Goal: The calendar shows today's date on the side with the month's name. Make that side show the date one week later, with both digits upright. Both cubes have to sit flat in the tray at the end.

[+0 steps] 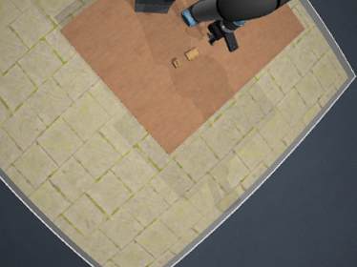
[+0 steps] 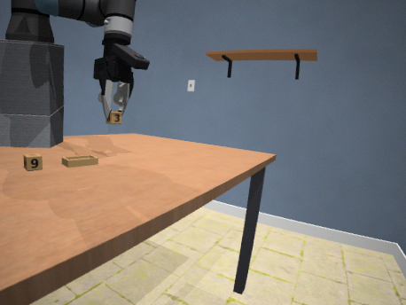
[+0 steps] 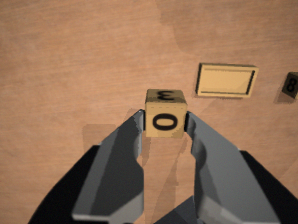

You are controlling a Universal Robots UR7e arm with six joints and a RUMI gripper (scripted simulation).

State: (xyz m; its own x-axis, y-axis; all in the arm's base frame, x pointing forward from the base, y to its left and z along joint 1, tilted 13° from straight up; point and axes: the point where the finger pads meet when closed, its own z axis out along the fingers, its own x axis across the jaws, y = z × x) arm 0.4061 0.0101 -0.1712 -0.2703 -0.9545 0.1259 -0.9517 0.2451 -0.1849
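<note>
Presumably for reorienting or placement in the tray (image 1: pixel 193 53) (image 2: pixel 80 162) (image 3: pixel 226 81), the 3-and-0 cube (image 2: pixel 114 118) (image 3: pixel 165 120) is gripped aloft between the fingers (image 2: pixel 107 106).

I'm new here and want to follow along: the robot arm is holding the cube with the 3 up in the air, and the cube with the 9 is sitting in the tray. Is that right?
Not quite: the 9 cube stands on the table beside the tray, as the exterior view shows. The rest is right.
</note>
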